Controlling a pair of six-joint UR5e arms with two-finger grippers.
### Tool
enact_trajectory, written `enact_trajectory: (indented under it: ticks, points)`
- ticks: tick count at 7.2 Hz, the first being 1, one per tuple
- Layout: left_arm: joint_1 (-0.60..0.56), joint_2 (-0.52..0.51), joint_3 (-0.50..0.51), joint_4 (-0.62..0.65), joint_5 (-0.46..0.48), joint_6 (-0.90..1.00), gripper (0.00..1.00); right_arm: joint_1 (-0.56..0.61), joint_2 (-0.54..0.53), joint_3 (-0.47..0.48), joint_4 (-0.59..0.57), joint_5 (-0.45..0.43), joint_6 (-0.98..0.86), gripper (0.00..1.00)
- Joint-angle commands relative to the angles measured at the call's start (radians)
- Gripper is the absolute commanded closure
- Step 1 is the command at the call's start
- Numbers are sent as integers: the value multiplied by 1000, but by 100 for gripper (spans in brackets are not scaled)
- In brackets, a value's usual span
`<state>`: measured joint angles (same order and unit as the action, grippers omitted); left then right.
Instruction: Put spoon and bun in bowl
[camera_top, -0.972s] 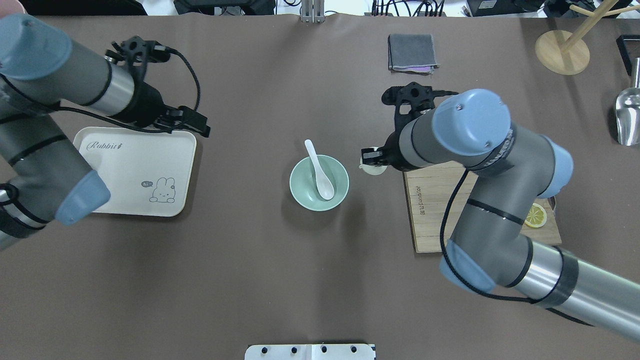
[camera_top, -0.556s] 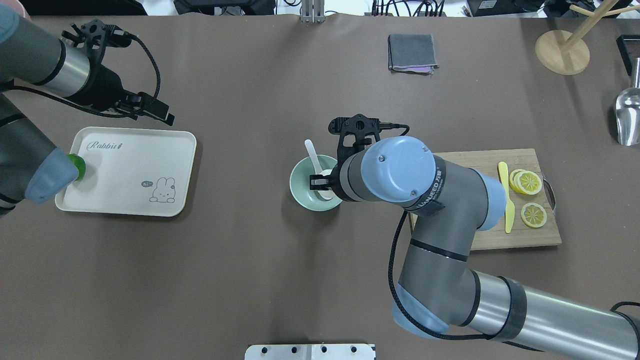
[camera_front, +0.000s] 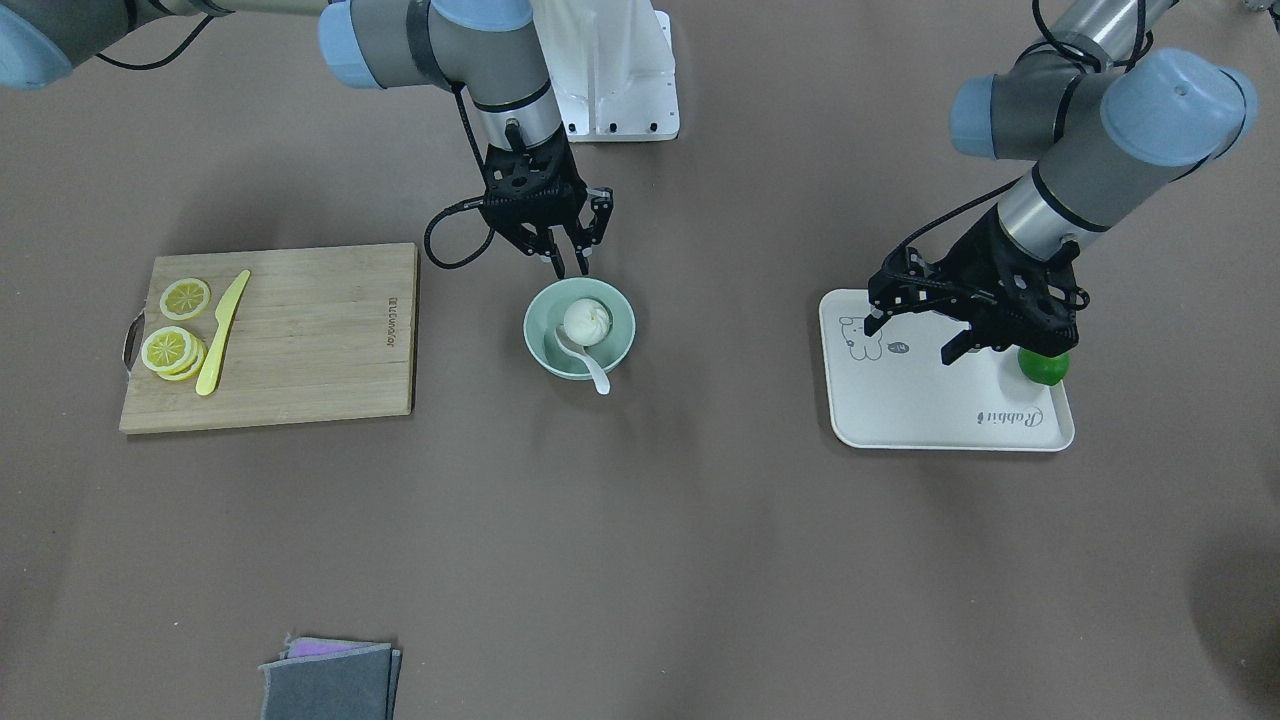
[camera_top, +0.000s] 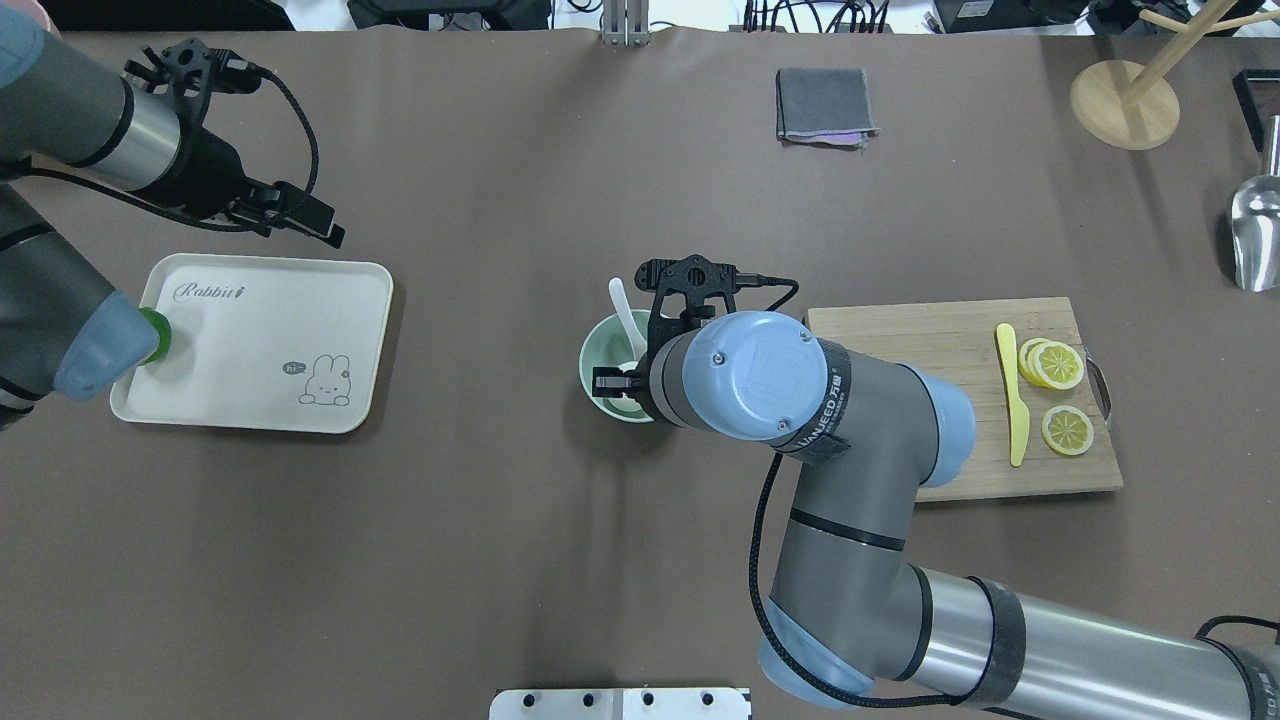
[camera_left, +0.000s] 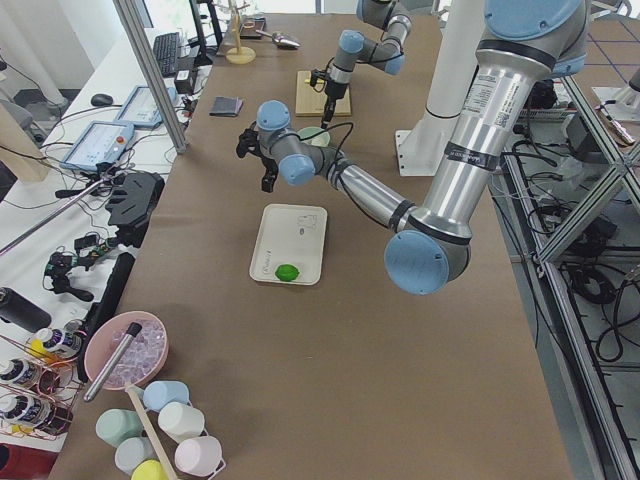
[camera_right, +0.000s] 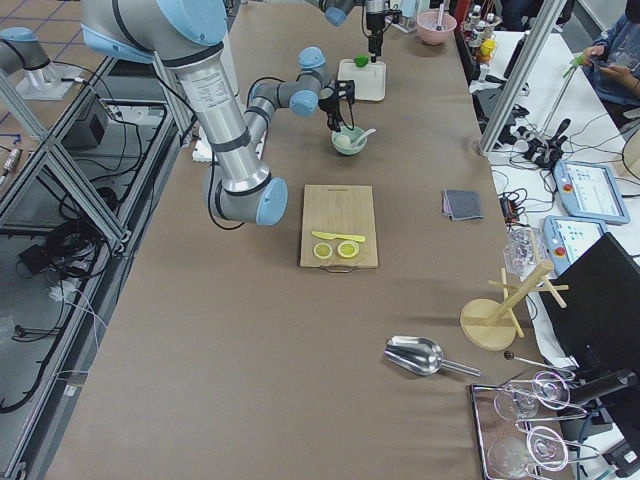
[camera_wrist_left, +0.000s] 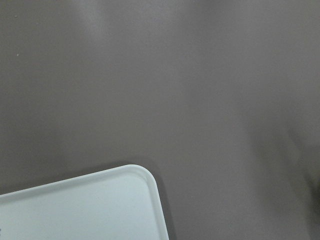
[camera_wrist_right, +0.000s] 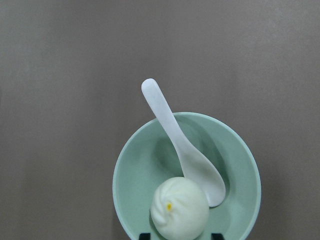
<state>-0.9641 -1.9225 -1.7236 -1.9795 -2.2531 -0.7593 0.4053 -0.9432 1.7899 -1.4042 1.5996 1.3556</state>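
Bun (camera_wrist_right: 179, 208) sits in bowl (camera_wrist_right: 247, 172) against spoon (camera_wrist_right: 180, 150) scoop, handle propped over rim, so both items look placed. Right gripper (camera_front: 572, 268) hangs just above, fingers spread, empty. Left gripper (camera_front: 908, 337) over tray (camera_front: 930, 410), out of the way, fingers probably spread. Overhead, right arm hides bun; wrist view crops bowl's near rim

light: bright, even; shadows: soft, faint beside bowl (camera_front: 540, 332); focus: sharp, wrist views slightly soft
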Motion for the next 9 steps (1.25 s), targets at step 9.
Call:
enact_trajectory:
  ticks: [9]
  points:
    - [-381, 375, -8, 266, -222, 727, 3, 729, -702, 180, 14, 674, -955, 0]
